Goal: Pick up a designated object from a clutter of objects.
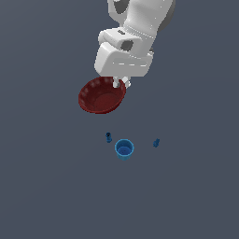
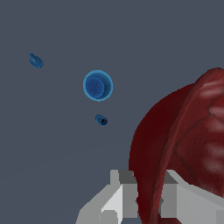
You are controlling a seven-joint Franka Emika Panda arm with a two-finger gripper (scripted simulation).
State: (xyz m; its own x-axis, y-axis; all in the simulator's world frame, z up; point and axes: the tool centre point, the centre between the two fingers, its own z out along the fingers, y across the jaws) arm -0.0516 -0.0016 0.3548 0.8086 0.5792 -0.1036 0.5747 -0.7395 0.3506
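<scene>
Where the wrist view looks past its own hardware, the gripper (image 2: 146,205) fills the nearest part of the picture, and its pale grey fingers (image 2: 114,202) stand on either side of the wall of the dark red bowl (image 2: 183,148), clamped on its rim. That bowl hangs tilted, its ribbed inside turned partly toward the camera and its smooth outer side curving away. Beyond it, lower in the scene, the grey floor (image 2: 52,153) carries the other pieces of the clutter: a tiny blue piece (image 2: 101,120) closest to the bowl, then the bright blue cup (image 2: 98,85) seen from straight above with its mouth open, then a second tiny blue piece (image 2: 36,61) well apart from both. In the exterior view the same order reads from left to right across the picture. With the blue cup (image 1: 124,149) as the centre of the dial, one tiny piece (image 1: 108,137) sits near it at ten o'clock and the other (image 1: 156,143) at three o'clock, none of them touching. The bowl (image 1: 101,95) appears at about eleven o'clock from the cup, tipped so that its inside faces the camera, held at the edge on the exterior view's right by the gripper (image 1: 121,83). Above that rises the white arm (image 1: 135,32), reaching out of the picture at twelve o'clock.
</scene>
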